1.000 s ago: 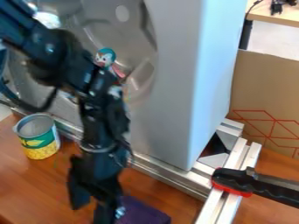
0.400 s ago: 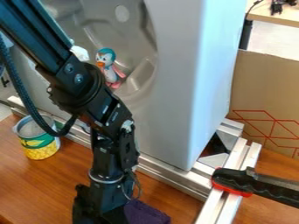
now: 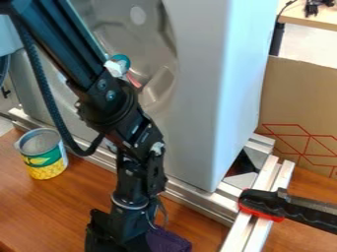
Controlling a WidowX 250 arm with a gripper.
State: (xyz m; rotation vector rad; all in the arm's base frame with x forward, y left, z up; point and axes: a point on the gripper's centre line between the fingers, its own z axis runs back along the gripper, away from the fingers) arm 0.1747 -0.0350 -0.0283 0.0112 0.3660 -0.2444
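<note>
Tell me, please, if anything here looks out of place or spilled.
The teal-headed toy looks misplaced, perched high against the grey panel, partly behind the arm. The open can stands upright, no spill visible.

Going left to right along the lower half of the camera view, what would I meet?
Open tin can with green-and-yellow label, black robot hand, dark purple cloth, black-and-red clamp handle.

Reddish-brown wood-grain work surface [image 3: 62, 202], silver metal rails [image 3: 187, 196] along foot of tall smooth grey block [image 3: 207, 74], brown cardboard panel [image 3: 299, 93] with red lines at right, pale wooden table [image 3: 319, 20] behind, whitish floor [image 3: 306, 42] beneath.
</note>
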